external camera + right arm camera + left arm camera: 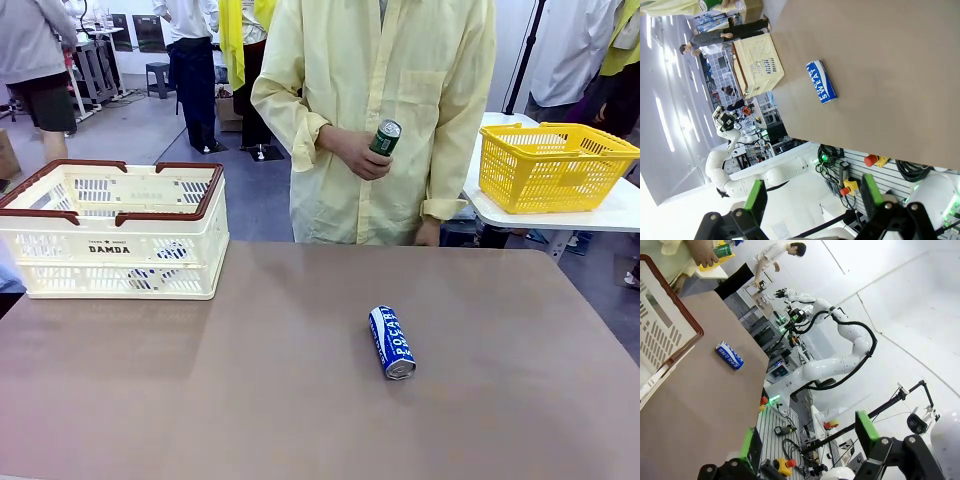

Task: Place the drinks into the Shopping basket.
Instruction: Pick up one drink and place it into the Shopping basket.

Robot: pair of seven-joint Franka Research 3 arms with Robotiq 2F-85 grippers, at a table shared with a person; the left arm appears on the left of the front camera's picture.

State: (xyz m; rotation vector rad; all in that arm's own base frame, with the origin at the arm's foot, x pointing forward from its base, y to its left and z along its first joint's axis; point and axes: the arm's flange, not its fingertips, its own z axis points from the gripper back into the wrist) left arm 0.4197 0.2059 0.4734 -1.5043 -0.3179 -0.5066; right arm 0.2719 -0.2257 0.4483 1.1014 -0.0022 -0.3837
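Drinks are in two places: a blue Pocari can (392, 342) lies on its side right of the table's middle, well clear of every edge, and a green can (385, 137) is in the person's hand (355, 155) beyond the far edge. Shopping basket (115, 250) sits at the far left corner, well apart from the blue can. Bare brown table (250, 400) lies between them. Left gripper (807, 440) and right gripper (814, 200) hang off the table's near side, fingers spread, gripping nothing. A yellow basket (555, 165) rests on a white side table.
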